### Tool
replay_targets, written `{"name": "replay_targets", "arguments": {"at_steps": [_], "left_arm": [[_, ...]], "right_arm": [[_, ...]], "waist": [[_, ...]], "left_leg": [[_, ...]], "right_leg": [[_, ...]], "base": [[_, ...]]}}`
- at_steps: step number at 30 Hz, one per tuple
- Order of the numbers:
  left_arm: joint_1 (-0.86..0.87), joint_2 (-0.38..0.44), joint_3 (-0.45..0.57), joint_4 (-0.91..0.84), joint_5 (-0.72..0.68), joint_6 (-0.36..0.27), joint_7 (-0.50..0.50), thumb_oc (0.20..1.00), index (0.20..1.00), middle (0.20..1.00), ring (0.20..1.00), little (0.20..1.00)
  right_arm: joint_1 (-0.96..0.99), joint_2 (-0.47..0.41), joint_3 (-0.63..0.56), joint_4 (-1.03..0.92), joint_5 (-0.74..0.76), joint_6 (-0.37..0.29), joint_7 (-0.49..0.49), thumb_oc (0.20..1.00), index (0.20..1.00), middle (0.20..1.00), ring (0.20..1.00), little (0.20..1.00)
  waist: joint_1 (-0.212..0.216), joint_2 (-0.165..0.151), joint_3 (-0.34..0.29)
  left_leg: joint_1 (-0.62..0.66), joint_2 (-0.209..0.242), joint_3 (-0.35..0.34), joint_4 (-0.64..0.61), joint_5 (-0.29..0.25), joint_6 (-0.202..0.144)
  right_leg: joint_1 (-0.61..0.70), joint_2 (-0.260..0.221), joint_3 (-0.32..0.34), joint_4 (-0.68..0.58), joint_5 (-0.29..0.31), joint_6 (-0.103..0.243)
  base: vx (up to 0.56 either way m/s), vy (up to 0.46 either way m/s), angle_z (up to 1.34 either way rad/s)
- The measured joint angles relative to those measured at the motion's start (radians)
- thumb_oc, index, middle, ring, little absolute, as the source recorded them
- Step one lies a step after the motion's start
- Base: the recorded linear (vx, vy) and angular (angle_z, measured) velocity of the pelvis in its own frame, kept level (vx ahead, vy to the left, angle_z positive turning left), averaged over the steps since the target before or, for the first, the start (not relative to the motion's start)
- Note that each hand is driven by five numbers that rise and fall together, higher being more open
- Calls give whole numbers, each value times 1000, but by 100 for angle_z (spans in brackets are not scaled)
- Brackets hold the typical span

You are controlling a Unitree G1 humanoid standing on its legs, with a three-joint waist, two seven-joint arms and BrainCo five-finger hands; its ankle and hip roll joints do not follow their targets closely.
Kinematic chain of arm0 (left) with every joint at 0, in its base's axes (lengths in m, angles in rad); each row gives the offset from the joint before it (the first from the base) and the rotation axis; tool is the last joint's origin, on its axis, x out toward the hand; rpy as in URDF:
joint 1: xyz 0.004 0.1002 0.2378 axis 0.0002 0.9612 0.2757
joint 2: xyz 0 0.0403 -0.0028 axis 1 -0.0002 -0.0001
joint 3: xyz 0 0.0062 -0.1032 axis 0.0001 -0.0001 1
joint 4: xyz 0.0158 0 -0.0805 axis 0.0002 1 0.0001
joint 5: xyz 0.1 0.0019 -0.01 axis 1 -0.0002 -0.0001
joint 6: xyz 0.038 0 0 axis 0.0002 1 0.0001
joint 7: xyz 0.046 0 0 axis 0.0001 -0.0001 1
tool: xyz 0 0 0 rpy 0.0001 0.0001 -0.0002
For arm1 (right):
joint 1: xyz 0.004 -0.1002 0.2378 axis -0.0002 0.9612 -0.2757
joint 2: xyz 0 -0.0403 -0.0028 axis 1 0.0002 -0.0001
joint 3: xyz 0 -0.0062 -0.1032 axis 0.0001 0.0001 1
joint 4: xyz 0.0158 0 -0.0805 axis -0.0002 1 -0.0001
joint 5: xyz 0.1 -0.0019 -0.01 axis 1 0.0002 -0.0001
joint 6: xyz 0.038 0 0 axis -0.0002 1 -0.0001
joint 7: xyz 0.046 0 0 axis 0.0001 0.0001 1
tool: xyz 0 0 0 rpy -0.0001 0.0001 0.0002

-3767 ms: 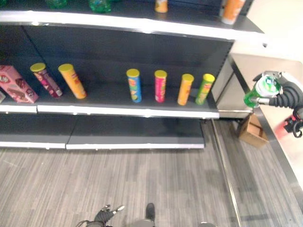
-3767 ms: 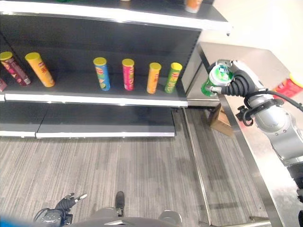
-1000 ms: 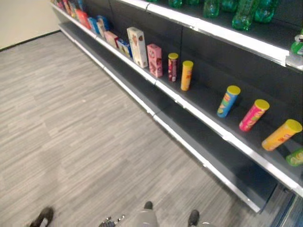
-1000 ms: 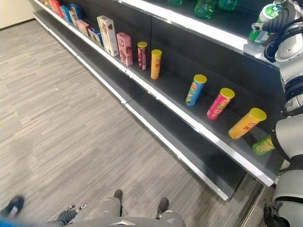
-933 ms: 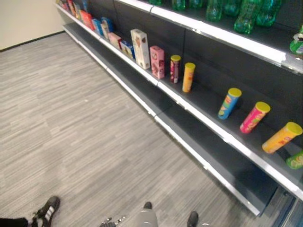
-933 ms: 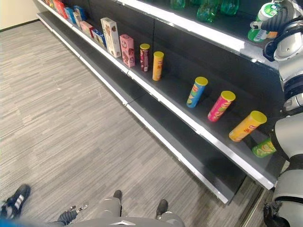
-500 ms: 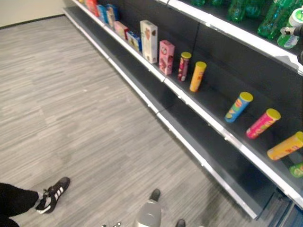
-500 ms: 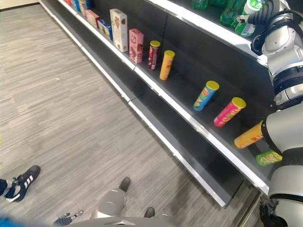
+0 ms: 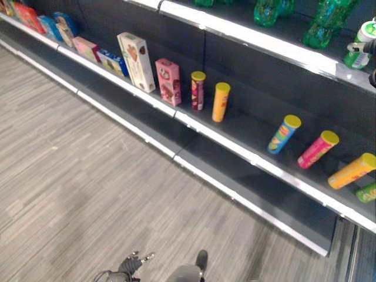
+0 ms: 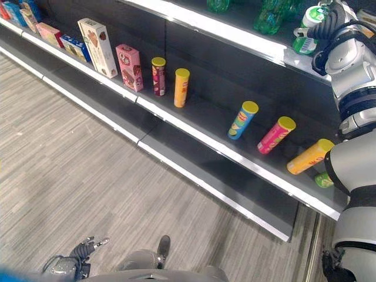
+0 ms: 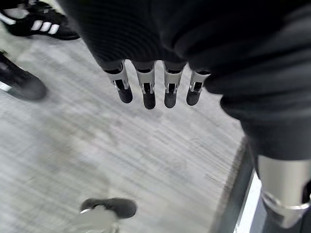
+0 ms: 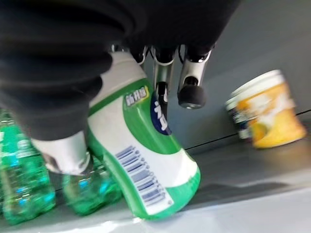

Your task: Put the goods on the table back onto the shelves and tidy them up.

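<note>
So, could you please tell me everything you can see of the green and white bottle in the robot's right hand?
The green and white bottle looks like glossy plastic, with a white label band carrying a barcode and a green base. The right hand grips it, fingers curled over its side. It tilts, held in the air at the upper shelf's front edge, beside clear green bottles and left of an orange and white tub.

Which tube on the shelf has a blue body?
The blue tube, third from the left in the row; its neighbours are maroon, orange, pink, orange and green.

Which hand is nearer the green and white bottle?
Right. The right hand is curled round the green and white bottle at the top shelf; the left hand hangs low over the floor, far off.
</note>
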Motion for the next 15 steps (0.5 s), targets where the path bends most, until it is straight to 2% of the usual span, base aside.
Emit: {"name": "replay_targets", "arguments": {"at_steps": [3, 4, 5, 6, 7, 10, 13, 15], "left_arm": [[7, -13, -7, 0, 3, -1, 0, 1000, 1000, 1000, 1000, 1000], [4, -10, -6, 4, 10, -1, 0, 1000, 1000, 1000, 1000, 1000], [7, -6, -4, 0, 10, -4, 1, 1000, 1000, 1000, 1000, 1000], [21, -6, -2, -1, 10, -1, 2, 1000, 1000, 1000, 1000, 1000], [38, -8, 15, -2, 8, -3, 0, 1000, 1000, 1000, 1000, 1000], [57, -8, 23, 0, 8, -3, 1, 1000, 1000, 1000, 1000, 1000], [77, -33, 22, 2, 9, -2, -1, 1000, 1000, 1000, 1000, 1000], [85, -42, 24, 1, 9, -3, -1, 1000, 1000, 1000, 1000, 1000]], "right_arm": [[20, -9, 6, -12, -11, -2, 5, 200, 200, 200, 200, 200], [59, -37, 4, -39, -19, -23, -8, 200, 200, 200, 200, 200], [61, -40, 5, -45, -17, -6, -9, 200, 200, 200, 200, 200], [40, -42, 15, -72, -18, 16, -1, 200, 200, 200, 200, 200], [28, -60, 29, -83, -20, -1, 4, 200, 200, 200, 200, 200], [116, -62, -3, -80, -29, -5, 8, 200, 200, 200, 200, 200], [129, -73, -34, -79, -28, -3, -3, 200, 200, 200, 200, 200], [137, -76, -39, -68, -27, -2, 0, 200, 200, 200, 200, 200]], "waist": [[-27, 5, 3], [-28, -2, 2], [-45, -10, 9], [-56, -20, 8], [-63, -36, 1], [-64, -80, -9], [-73, -78, -7], [-75, -68, -9]], "left_leg": [[16, 10, 19, -30, 5, 1], [10, 11, 16, -31, 8, -5], [15, 7, 12, -28, 7, -6], [19, -1, 14, -28, 2, -12], [27, -8, 14, -28, -7, -25], [41, 11, 17, -29, -13, -47], [28, 31, 14, -24, -20, -65], [31, 46, 14, -25, -25, -79]], "right_leg": [[-38, 13, -17, -209, 10, 2], [-36, 25, -12, -285, 30, 2], [-33, 30, -21, -324, 53, -1], [-32, 31, -26, -335, 73, -6], [-13, 35, -9, -373, 125, -12], [14, 57, -15, -436, 214, -34], [18, 77, -18, -460, 250, -54], [20, 94, -19, -460, 251, -63]], "base": [[13, -89, -13], [49, -73, 11], [33, -48, 18], [36, -63, 11], [41, -82, -6], [36, -97, -6], [44, -121, -5], [55, -133, -3]]}}
